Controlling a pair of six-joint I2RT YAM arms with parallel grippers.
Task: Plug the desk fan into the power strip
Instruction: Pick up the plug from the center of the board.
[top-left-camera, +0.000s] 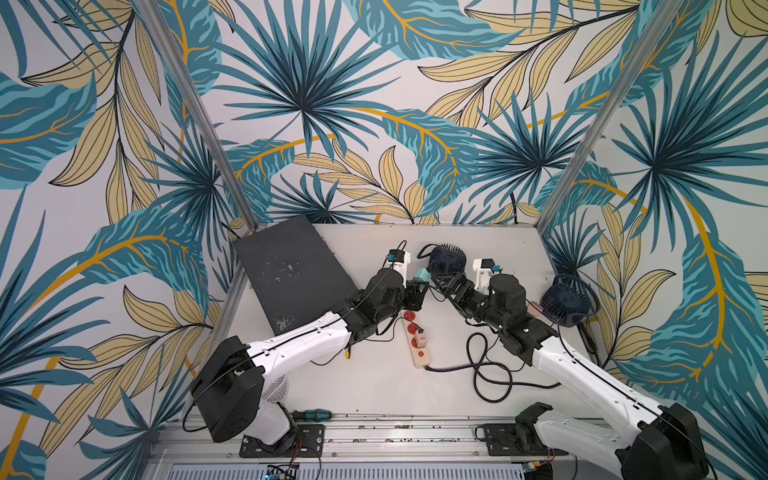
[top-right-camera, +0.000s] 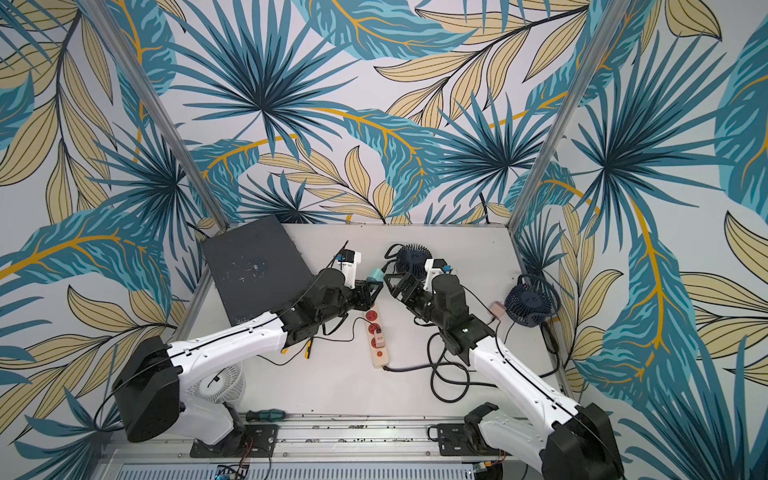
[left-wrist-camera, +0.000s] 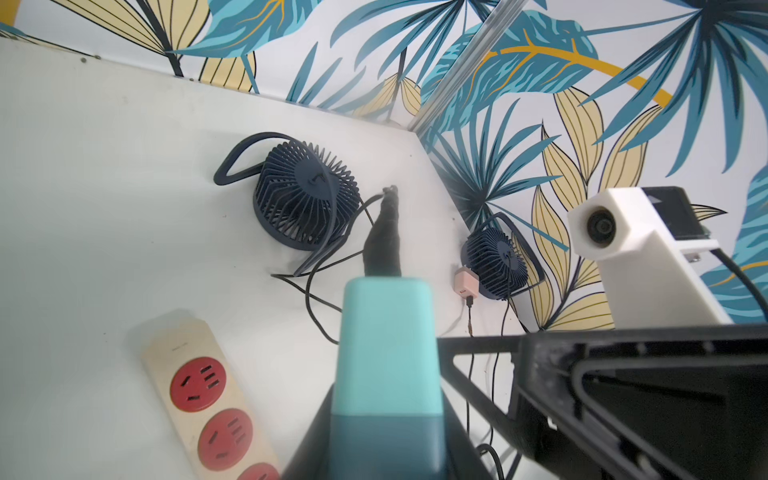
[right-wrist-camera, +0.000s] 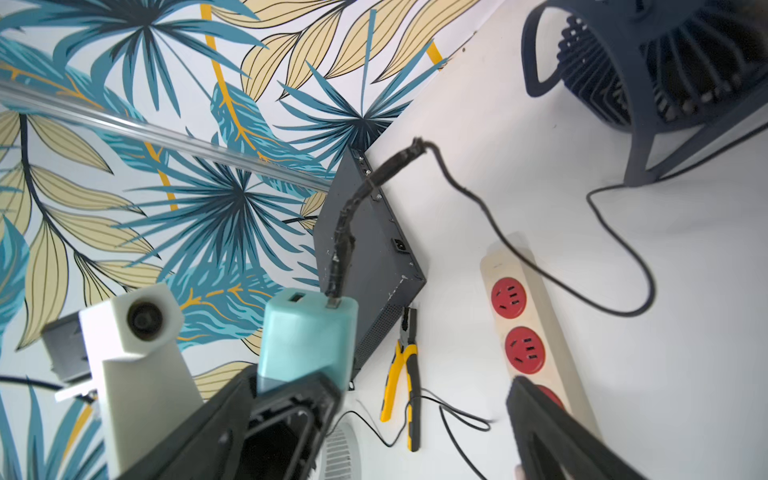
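My left gripper (top-left-camera: 417, 286) (top-right-camera: 372, 286) (left-wrist-camera: 388, 436) is shut on a teal plug adapter (top-left-camera: 422, 276) (top-right-camera: 375, 275) (left-wrist-camera: 388, 345) (right-wrist-camera: 307, 336), held above the far end of the power strip (top-left-camera: 419, 353) (top-right-camera: 380, 357) (left-wrist-camera: 183, 336) (right-wrist-camera: 536, 286). A black taped cable (left-wrist-camera: 382, 237) (right-wrist-camera: 353, 208) runs from the adapter to the dark blue desk fan (top-left-camera: 446, 258) (top-right-camera: 412, 257) (left-wrist-camera: 305, 199) lying at the back. My right gripper (top-left-camera: 442, 284) (top-right-camera: 392, 286) (right-wrist-camera: 382, 386) stands open just right of the adapter, holding nothing. A small pink plug (top-left-camera: 420, 337) sits in one socket of the strip.
A second blue fan (top-left-camera: 565, 301) (left-wrist-camera: 494, 262) with a pink adapter (left-wrist-camera: 467, 286) stands at the right wall. A black box (top-left-camera: 291, 270) lies back left, yellow pliers (right-wrist-camera: 405, 374) beside it. The strip's thick black cord (top-left-camera: 486, 374) loops right; a white fan (top-left-camera: 276, 388) and screwdriver (top-left-camera: 311, 414) lie near the front.
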